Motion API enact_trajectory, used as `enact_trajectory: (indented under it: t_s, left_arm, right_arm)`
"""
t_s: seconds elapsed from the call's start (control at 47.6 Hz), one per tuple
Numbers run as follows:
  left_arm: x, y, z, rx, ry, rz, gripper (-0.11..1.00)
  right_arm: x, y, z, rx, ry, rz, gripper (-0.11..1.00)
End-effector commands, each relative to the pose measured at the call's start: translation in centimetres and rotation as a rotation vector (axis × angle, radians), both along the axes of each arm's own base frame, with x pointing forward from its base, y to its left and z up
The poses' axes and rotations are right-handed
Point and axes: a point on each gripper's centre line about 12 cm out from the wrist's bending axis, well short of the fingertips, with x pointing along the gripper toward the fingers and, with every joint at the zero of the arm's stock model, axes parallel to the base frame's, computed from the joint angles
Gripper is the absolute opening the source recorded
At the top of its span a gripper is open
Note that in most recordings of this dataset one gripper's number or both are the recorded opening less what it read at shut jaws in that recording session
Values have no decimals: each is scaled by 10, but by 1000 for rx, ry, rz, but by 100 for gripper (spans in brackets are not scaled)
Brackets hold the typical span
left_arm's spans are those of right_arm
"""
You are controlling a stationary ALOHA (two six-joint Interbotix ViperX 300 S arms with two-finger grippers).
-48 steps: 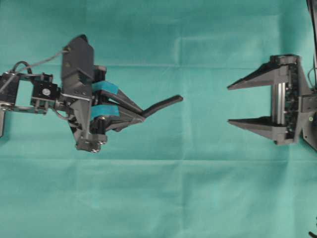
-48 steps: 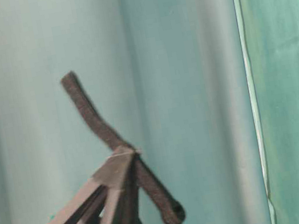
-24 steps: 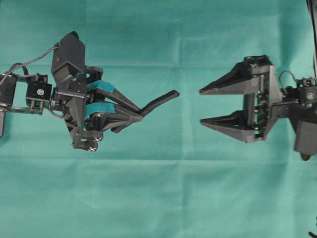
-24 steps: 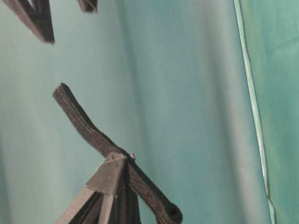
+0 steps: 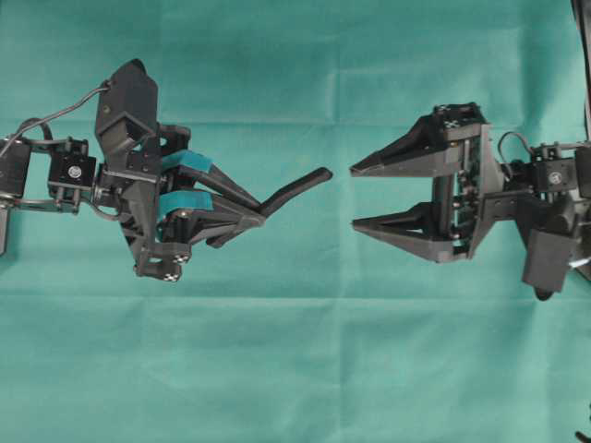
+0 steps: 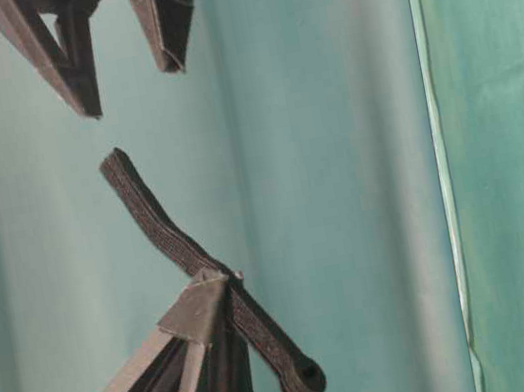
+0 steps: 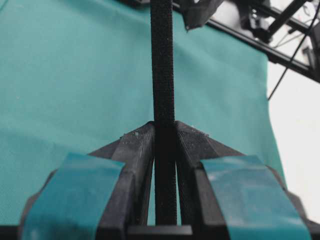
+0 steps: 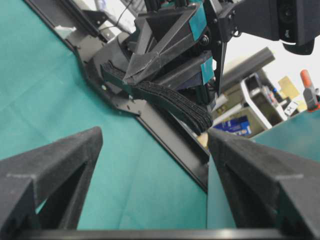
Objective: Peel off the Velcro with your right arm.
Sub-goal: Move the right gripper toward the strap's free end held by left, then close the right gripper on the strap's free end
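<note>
The Velcro (image 5: pixel 297 187) is a thin black strip held in the air above the teal cloth. My left gripper (image 5: pixel 262 210), with teal-taped fingers, is shut on the strip near its middle, and the strip's free end points right. It also shows in the left wrist view (image 7: pixel 162 60), clamped between the jaws (image 7: pixel 164 129). My right gripper (image 5: pixel 354 197), with plain dark pointed fingers, is open and empty, its tips just right of the strip's free end, not touching. In the table-level view the Velcro (image 6: pixel 162 236) rises toward the open right gripper (image 6: pixel 133 89). The right wrist view shows the strip (image 8: pixel 170 102) ahead of its open gripper (image 8: pixel 155 136).
A teal cloth (image 5: pixel 305 360) covers the table. In the right wrist view a black frame rail (image 8: pixel 165 137) runs along the table edge, with shelves and clutter (image 8: pixel 250 110) behind it.
My right gripper has moved left toward the strip's free end, staying open. My left gripper shifted slightly left with the Velcro and then held still.
</note>
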Motion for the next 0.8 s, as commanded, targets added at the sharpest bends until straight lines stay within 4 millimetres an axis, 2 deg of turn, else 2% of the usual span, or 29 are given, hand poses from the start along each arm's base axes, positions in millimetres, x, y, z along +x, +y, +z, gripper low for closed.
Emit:
enact_trajectory:
  t_s: [0.0,0.504,0.588,0.777]
  left_arm:
    - [-1,1,12,-4,-38,4,10]
    - [-2,1,9,-3,-32,4,10]
    - [-2,1,9,-3,-34,4,10]
    - [-2,1,9,-3,-31,4,10]
  right_arm:
    - [5,-2,11,3,-35,-7,63]
    - [16,-5,9,-16,-32,-12,62]
    - [16,-4,8,-17,-34,-11,56]
    - [17,-5,10,-17,-47,-11,28]
